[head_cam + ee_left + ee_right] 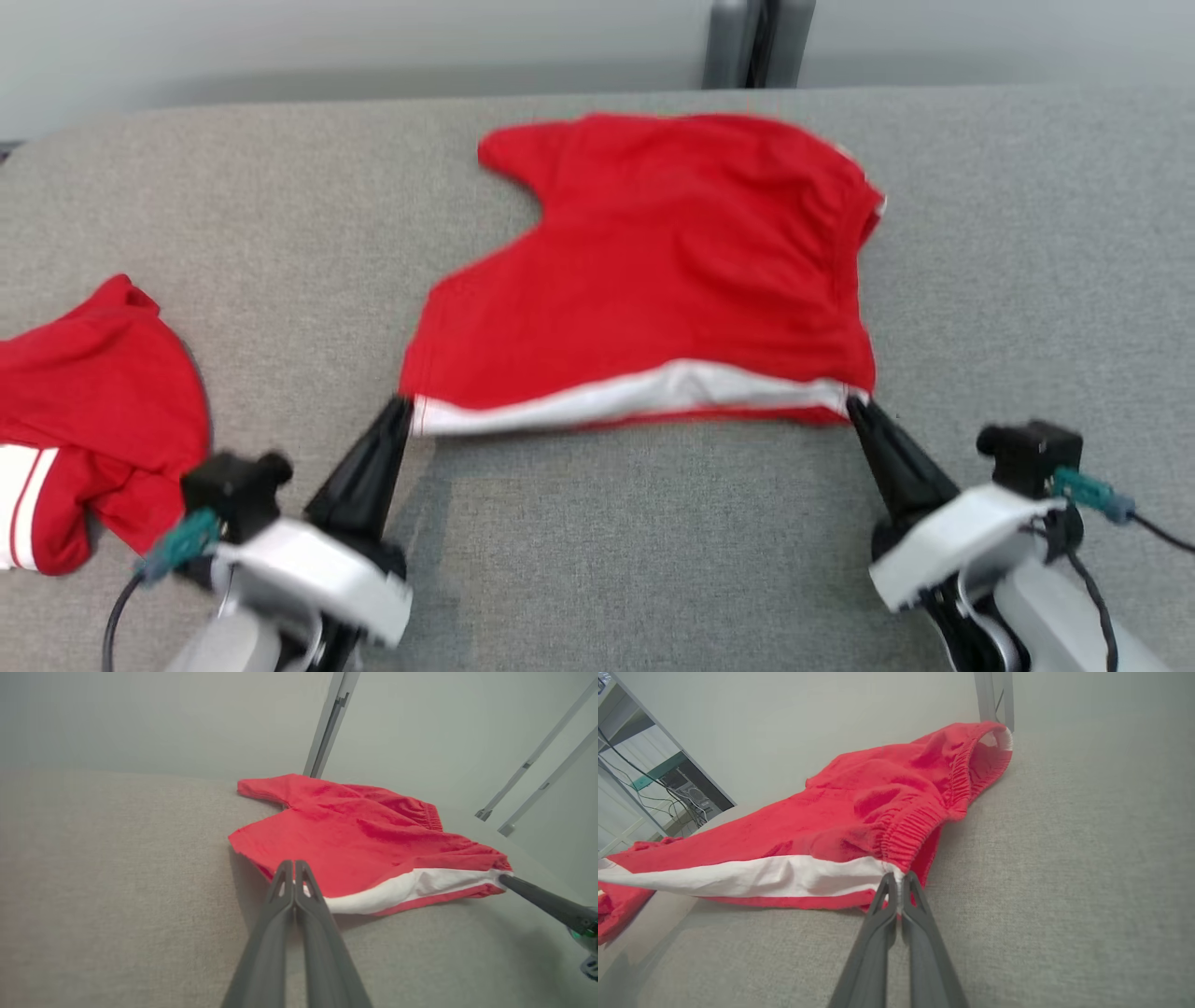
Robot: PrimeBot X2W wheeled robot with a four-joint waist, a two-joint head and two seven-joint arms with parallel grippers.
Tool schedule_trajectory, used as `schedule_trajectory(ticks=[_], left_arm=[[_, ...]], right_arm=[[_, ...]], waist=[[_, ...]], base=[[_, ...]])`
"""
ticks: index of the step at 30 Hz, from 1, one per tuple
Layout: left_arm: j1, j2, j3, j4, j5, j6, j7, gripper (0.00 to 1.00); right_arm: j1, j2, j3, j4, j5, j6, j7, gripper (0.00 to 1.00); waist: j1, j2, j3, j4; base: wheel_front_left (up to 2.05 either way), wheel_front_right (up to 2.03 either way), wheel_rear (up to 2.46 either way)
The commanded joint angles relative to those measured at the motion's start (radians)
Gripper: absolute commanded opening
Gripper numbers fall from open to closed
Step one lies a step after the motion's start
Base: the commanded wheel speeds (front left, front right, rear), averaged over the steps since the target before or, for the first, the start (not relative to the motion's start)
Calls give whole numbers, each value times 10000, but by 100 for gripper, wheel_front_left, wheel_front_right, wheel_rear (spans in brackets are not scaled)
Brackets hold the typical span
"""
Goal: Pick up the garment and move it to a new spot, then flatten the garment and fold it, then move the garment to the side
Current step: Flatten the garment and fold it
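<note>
Jaws of the left gripper (403, 409) and right gripper (854, 407) are pinched on two corners of the red garment (653, 271), which is stretched between them and lies beyond the tips. Even tension should be held so it is laid flat.

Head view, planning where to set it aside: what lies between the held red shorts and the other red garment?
In the head view, bare grey surface separates the red shorts from the other garment.
</note>
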Motion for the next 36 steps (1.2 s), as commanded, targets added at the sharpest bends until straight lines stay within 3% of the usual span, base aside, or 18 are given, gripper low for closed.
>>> schedule_trajectory(ticks=[1, 12, 21, 29, 36], left_arm=[[600, 287, 111, -614, -204, 289, 285, 0], [4295, 1508, -56, -5251, -1352, 2092, 2697, 0], [5552, 2417, -123, -7162, -1627, 3007, 3902, 0], [5467, 2869, 522, -7733, -1764, 3135, 3914, 0], [4163, 3081, 1144, -7160, -1540, 2599, 3582, 0]], right_arm=[[323, -249, 116, -162, 54, 2, -51, 0], [2982, -1507, 563, -1424, 612, 2, 380, 0], [5275, -2146, -576, -2707, 546, 2, 1415, 0], [6090, -1849, -1665, -3870, 92, 0, 2353, 0], [5667, -1222, -2294, -4410, -309, -1, 2946, 0]], waist=[[-1, 0, -372, -9], [-1, 0, -1454, 374], [-1, 0, -1756, 577], [-1, 0, -1605, 348], [-1, 0, -1274, 149]], base=[[0, 0, 0], [0, 0, 0], [0, 0, 0], [0, 0, 0], [0, 0, 0]])
